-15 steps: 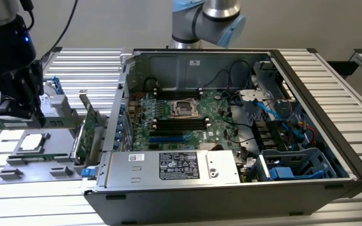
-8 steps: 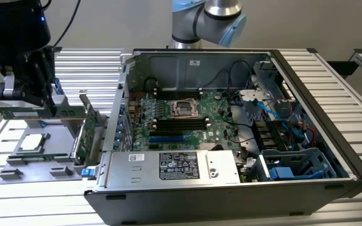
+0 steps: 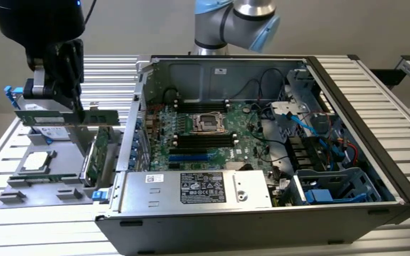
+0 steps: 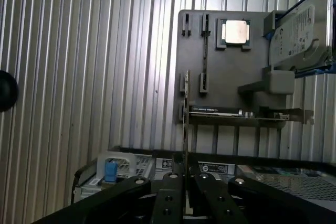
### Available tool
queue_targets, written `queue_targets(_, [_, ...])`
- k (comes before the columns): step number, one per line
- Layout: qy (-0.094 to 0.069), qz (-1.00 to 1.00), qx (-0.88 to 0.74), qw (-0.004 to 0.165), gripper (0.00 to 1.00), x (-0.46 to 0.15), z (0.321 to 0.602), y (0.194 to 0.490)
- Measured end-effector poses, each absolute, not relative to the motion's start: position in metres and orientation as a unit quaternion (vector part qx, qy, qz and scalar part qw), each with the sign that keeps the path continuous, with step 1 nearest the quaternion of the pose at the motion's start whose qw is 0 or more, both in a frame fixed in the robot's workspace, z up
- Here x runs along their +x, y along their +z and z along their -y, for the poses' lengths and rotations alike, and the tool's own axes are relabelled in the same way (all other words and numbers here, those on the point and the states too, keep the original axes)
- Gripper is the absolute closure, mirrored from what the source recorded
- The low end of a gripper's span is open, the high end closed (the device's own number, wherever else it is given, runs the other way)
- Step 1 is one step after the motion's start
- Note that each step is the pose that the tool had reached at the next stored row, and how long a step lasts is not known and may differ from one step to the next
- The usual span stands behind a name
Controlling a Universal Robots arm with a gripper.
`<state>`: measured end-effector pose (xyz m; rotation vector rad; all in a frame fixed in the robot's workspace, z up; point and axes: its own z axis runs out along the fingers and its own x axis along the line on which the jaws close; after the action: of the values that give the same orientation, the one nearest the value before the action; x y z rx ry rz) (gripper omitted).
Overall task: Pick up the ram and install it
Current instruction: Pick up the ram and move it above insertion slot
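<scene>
The ram [image 3: 100,117] is a long thin green stick, held level in the air above the grey parts holder [image 3: 20,184] at the exterior view's left. My gripper [image 3: 72,109] is shut on it near its middle, with both ends sticking out past the fingers. From the wrist, the ram [image 4: 186,124] appears edge-on as a thin line rising from between the black fingers [image 4: 169,187], where the gripper [image 4: 186,179] clamps it. The open computer case [image 3: 376,133] lies to the exterior view's right, its dark memory slots [image 3: 205,140] beside the processor socket [image 3: 210,121].
The grey holder [image 4: 231,72] carries a processor chip [image 4: 234,31], a hard drive [image 4: 299,32] and a green expansion card [image 4: 236,113]. That card [image 3: 100,154] stands on edge beside the case wall. Cables and blue drive bays [image 3: 330,184] crowd the case's right side on the slatted metal table [image 3: 6,234].
</scene>
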<state>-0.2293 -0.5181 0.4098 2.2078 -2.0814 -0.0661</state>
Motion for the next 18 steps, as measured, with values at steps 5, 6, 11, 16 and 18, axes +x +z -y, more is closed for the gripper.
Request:
queue_targets(5, [-0.022, 0.685, 0.726, 0.053, 0.86, -0.207, 0.517, 0.411])
queue_targets(6, [-0.022, 0.685, 0.726, 0.053, 0.86, -0.203, 0.516, 0.411])
queue_targets(11, [-0.021, 0.685, 0.726, 0.054, 0.86, -0.182, 0.512, 0.411])
queue_targets(16, [-0.02, 0.685, 0.726, 0.055, 0.86, -0.167, 0.501, 0.411])
queue_targets(18, [-0.02, 0.685, 0.726, 0.055, 0.86, -0.161, 0.496, 0.411])
